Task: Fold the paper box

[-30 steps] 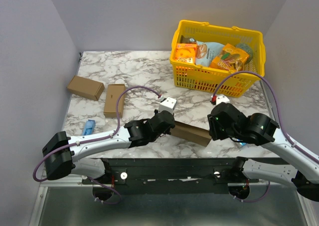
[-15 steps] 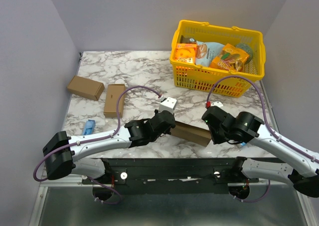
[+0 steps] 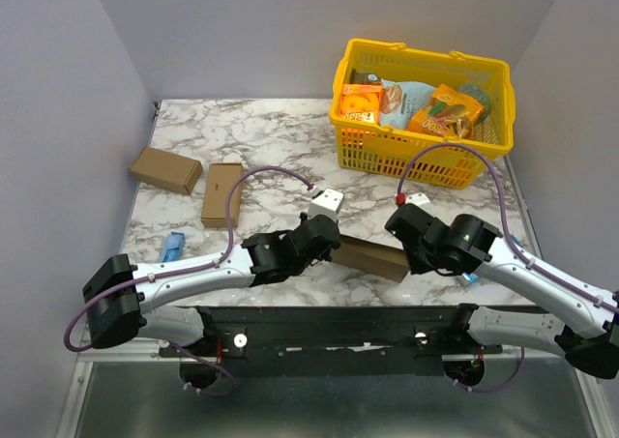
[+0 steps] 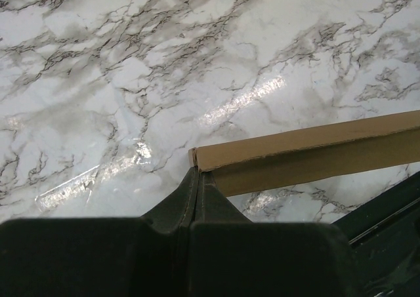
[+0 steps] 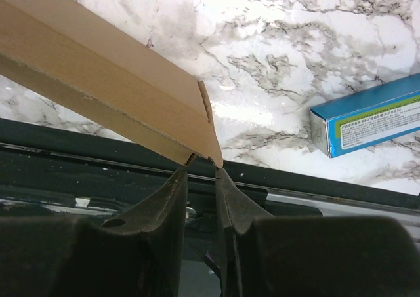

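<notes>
The paper box (image 3: 372,256), a flattened brown cardboard strip, hangs just above the marble near the table's front edge, between my two grippers. My left gripper (image 3: 329,248) is shut on its left end. In the left wrist view the fingertips (image 4: 195,172) meet on the thin corner of the box (image 4: 308,153). My right gripper (image 3: 414,260) sits at the box's right end. In the right wrist view its narrow-set fingers (image 5: 203,164) are still part open at the pointed end corner of the box (image 5: 118,80).
A yellow basket (image 3: 426,53) full of snack packs stands at the back right. Two smaller brown boxes (image 3: 166,169) (image 3: 221,193) lie at the left, with a blue item (image 3: 171,246) nearer the front. A blue carton (image 5: 367,117) lies just right of the right gripper. The dark rail (image 5: 79,159) runs along the front edge.
My right arm has lowered and turned at the box's right end, and its jaws have narrowed at that corner. The left arm and the box have stayed put.
</notes>
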Tool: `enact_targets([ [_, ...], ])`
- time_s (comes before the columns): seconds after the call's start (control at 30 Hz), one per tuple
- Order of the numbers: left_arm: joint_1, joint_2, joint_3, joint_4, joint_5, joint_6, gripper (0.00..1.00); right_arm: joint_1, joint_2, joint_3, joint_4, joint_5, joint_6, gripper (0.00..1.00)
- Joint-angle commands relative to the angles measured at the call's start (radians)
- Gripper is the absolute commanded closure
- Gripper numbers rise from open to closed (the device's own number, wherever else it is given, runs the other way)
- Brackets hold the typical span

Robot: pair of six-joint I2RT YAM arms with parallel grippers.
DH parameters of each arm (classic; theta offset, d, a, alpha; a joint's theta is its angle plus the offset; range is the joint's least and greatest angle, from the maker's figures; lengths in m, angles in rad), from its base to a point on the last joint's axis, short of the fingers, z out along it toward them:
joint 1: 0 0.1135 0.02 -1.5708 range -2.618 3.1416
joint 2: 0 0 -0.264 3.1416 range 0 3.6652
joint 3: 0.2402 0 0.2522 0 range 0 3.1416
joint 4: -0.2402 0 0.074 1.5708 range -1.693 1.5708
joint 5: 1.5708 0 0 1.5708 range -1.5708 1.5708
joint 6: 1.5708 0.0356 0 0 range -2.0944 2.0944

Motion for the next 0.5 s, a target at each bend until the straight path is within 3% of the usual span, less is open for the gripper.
enact_targets([
  [0.0, -0.017, 0.025, -0.048, -0.17, 0.032, 0.001, 1.0, -0.013, -0.012, 0.003, 0.022, 0.054, 0.016, 0.66],
  [0.47, -0.019, 0.026, -0.039, -0.17, 0.031, 0.006, 1.0, -0.014, 0.014, 0.038, 0.023, 0.077, -0.01, 0.66],
])
